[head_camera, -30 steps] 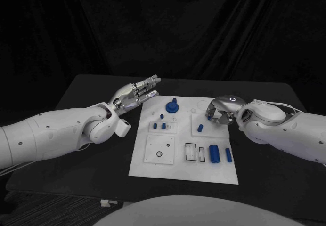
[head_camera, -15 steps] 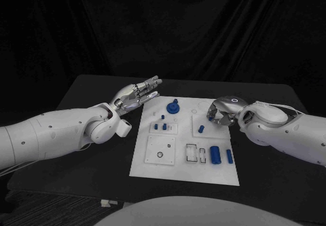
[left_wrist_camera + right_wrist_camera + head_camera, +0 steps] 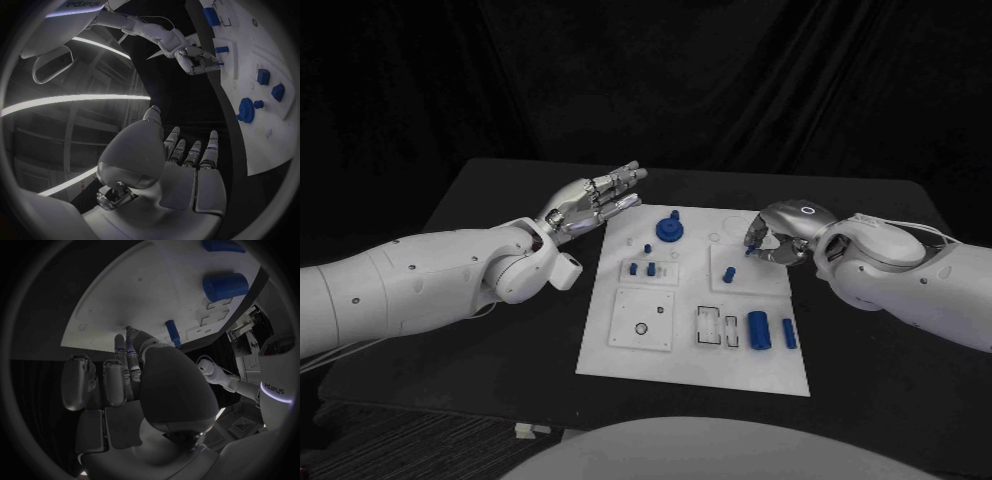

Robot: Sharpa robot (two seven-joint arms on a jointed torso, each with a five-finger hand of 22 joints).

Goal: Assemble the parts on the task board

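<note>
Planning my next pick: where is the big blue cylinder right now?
In the head view the big blue cylinder lies near the task board's right front corner, between a smaller blue cylinder and rectangular slots.

The task board (image 3: 625, 355) lies mid-worktop (image 3: 473, 200) — left hand (image 3: 593, 203) beside its far left corner, right hand (image 3: 777, 240) over its far right edge.

I saw the task board (image 3: 689, 350) as smooth matt white plastic, its parts (image 3: 756, 328) glossy blue plastic; the surface (image 3: 488, 300) looked matt black, the hands (image 3: 596, 198) shone like polished metal, and the arms (image 3: 416, 285) wore glossy white shells
</note>
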